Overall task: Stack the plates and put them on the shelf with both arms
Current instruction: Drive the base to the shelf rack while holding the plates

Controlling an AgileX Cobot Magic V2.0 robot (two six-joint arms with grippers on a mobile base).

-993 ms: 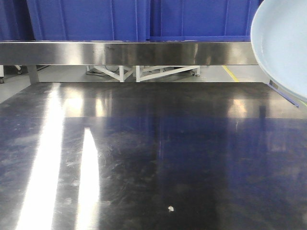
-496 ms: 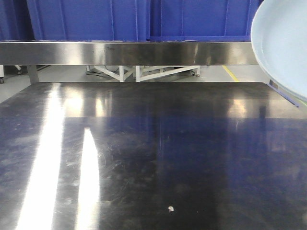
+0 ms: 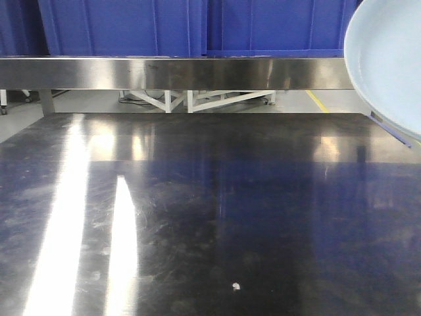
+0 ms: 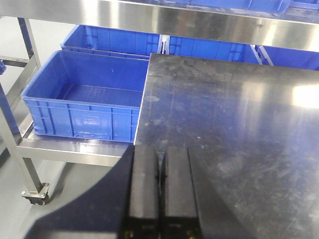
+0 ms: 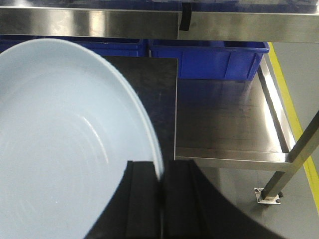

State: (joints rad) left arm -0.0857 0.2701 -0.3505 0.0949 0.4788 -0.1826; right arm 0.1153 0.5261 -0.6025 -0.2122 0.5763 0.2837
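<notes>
One pale blue-white plate (image 3: pixel 388 62) hangs tilted at the right edge of the front view, above the steel table (image 3: pixel 210 210). In the right wrist view the plate (image 5: pixel 65 144) fills the left half, and my right gripper (image 5: pixel 160 172) is shut on its rim, one finger each side. My left gripper (image 4: pixel 161 154) is shut and empty, low over the table's left front edge. A second plate is not in view. The shelf (image 3: pixel 177 72) runs across above the table's back.
Blue crates (image 3: pixel 125 26) stand on the shelf. A blue crate (image 4: pixel 84 97) sits on a low cart left of the table. A lower steel side shelf (image 5: pixel 229 124) with a blue crate (image 5: pixel 209 57) lies to the table's right.
The plate at the right edge has not moved. Nothing else has visibly moved.
</notes>
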